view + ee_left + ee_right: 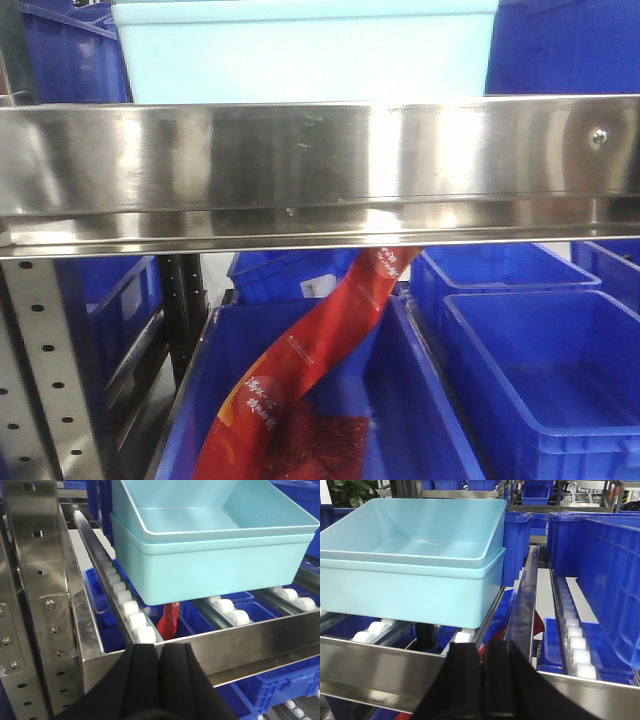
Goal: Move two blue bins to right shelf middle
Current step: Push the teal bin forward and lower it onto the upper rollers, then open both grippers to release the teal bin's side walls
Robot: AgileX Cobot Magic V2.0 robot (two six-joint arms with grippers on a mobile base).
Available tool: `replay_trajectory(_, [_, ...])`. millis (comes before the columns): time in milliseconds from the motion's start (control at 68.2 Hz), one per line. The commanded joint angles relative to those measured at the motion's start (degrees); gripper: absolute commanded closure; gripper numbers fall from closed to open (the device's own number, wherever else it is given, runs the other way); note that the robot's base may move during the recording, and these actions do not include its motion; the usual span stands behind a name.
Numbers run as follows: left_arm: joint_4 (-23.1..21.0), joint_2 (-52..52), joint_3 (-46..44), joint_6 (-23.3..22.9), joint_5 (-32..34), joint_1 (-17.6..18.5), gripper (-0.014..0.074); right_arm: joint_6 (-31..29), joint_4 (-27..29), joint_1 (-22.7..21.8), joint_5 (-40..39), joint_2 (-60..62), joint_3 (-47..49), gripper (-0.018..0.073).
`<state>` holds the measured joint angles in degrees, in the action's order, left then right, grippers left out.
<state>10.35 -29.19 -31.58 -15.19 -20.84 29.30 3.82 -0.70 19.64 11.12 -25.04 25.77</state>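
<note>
Two pale blue bins sit nested, the upper bin (pixel 210 510) inside the lower bin (pixel 210 572), on the white rollers (pixel 131 611) of the right shelf middle level. Its steel front rail (pixel 300 160) runs just in front of them. The front view shows only the stack's wall (pixel 300 55) above the rail. My left gripper (pixel 160 649) is shut and empty, in front of the rail and below the stack's left corner. In the right wrist view the nested bins (pixel 410 592) stand to the left, and my right gripper (pixel 482 646) is shut and empty before the rail (pixel 375 665).
Dark blue bins (pixel 600 570) fill the shelf right of the stack, and more (pixel 540 360) stand on the level below. A red bag (pixel 300 380) hangs into a lower bin. A perforated steel upright (pixel 37 580) stands at the left.
</note>
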Motion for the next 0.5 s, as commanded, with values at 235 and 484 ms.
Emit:
replay_trajectory(235, [0.41,0.41,0.18,-0.11,1.31,0.27,0.0707,-0.39,-0.63,-0.08,-1.57,0.40,-0.07,0.0721])
replay_trajectory(484, [-5.36,3.15,0.65,9.73,0.51,-3.91,0.0707,-0.39,-0.63,-0.08,-1.57,0.40,-0.07,0.0721])
